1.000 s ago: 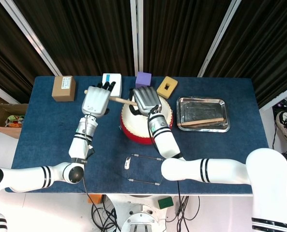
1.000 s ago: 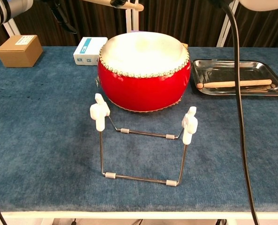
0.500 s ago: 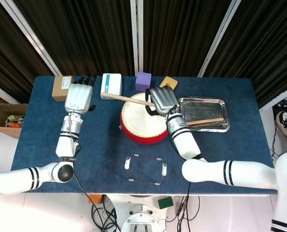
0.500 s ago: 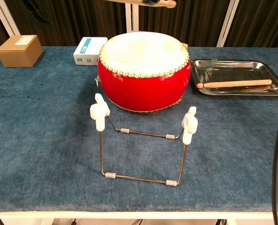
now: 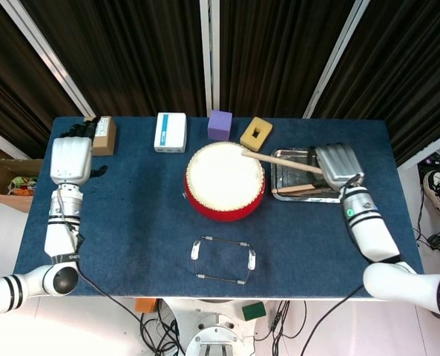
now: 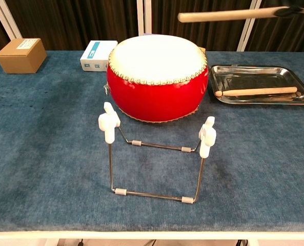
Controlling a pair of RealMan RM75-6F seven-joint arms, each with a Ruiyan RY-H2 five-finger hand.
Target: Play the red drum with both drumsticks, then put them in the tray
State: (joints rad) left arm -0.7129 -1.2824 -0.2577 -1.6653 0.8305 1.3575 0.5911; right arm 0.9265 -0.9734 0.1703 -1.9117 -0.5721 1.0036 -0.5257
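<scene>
right hand (image 5: 338,165): holds a drumstick (image 5: 281,161) above the tray (image 5: 309,196)
left hand (image 5: 70,154): holds nothing, far left
second drumstick (image 6: 256,91): lies in tray

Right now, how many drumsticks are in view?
2. One drumstick is held by the right hand, raised above the tray's left part. The other drumstick lies in the tray. None seems hidden.

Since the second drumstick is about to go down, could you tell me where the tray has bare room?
The tray holds one drumstick along its near edge; its middle and far side are bare. The right hand carries the other drumstick above it. The drum crowds the left.
</scene>
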